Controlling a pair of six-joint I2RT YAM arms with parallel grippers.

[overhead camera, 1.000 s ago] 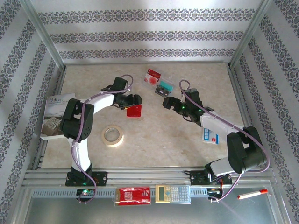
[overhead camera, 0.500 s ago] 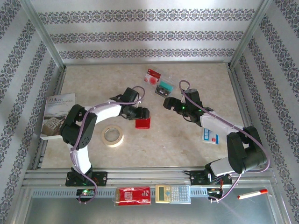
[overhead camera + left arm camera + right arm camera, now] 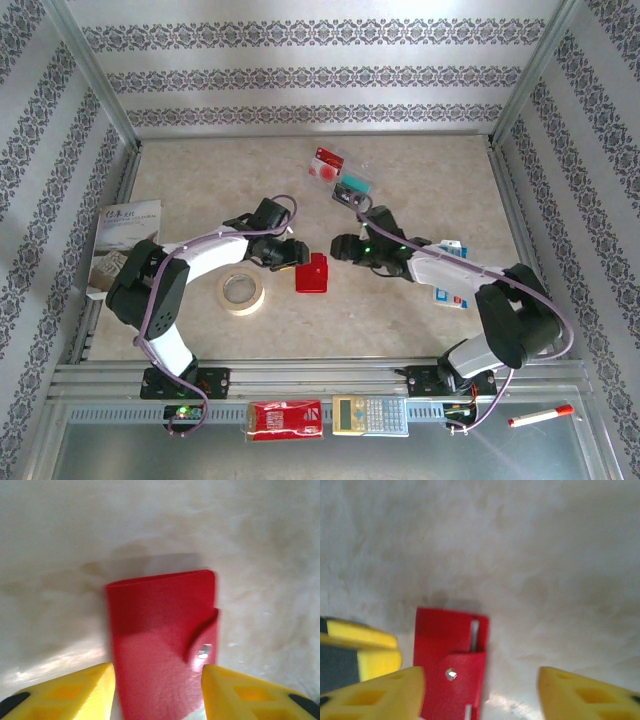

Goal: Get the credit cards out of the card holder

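Left fingers: the yellow pads (image 3: 65, 692) of the left gripper (image 3: 291, 256) are set one on each side of the near end of the card holder (image 3: 160, 640). Their inner edges are drawn right up to its sides, but it cannot be told whether it is actually pinched.
Right fingers: the yellow pads (image 3: 375, 695) of the right gripper (image 3: 340, 247) are spread wide. The holder lies in the left part of the gap, beside one pad and clear of the other, and nothing is clamped.
Card holder: it is red and folded shut, with its tab and metal snap laid across one edge. It lies flat on the marbled table (image 3: 420, 330) near the middle, between the two grippers, which are lowered toward it from either side.
Clear packets: two are seen on the table toward the far side, a red-with-white one (image 3: 328, 163) and a teal-and-black one (image 3: 352, 187). They lie just beside each other, beyond the right gripper and apart from the holder.
Tape roll (image 3: 242, 291): it lies flat near the left arm's elbow, left of the holder.
Booklet (image 3: 120, 245): it is placed at the table's left edge.
Blue-and-white pack (image 3: 450, 290): it is partly covered by the right arm.
Front rail: a red packet (image 3: 284, 420), a calculator (image 3: 370, 415) and a red-capped marker (image 3: 540, 415) are laid along the near side.
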